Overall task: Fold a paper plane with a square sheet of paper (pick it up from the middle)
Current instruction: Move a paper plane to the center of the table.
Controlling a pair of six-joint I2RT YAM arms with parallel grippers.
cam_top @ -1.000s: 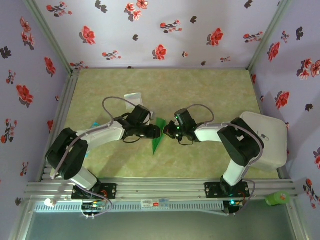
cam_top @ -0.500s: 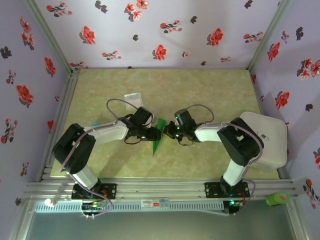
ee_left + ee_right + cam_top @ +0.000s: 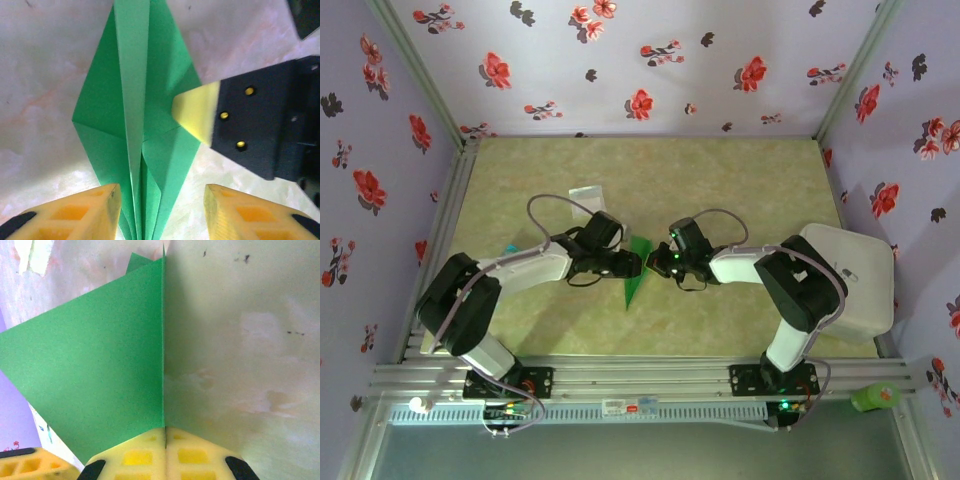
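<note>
The square sheet of paper is folded into a slim bright green paper plane (image 3: pixel 636 274), its point toward the near edge, in the table's middle. My right gripper (image 3: pixel 659 262) is shut on the plane's upright centre fold (image 3: pixel 100 375), with the pads (image 3: pixel 145 455) pressed together on the paper's edge. My left gripper (image 3: pixel 633 264) faces it from the left and is open. Its yellow fingertips (image 3: pixel 95 210) straddle the plane's folded layers (image 3: pixel 135 125); the paper lies close to the left fingertip, with a gap to the right one. The right gripper's pad (image 3: pixel 197 112) touches the plane's side.
A small pale packet (image 3: pixel 585 193) lies behind the left arm. A white box (image 3: pixel 860 275) stands at the right edge beside the right arm. A teal scrap (image 3: pixel 510 248) lies at the left, and a green object (image 3: pixel 875 397) sits on the front rail.
The left arm's elbow swung out and back a little, and its jaws spread slightly. The right gripper and the plane stayed put.
</note>
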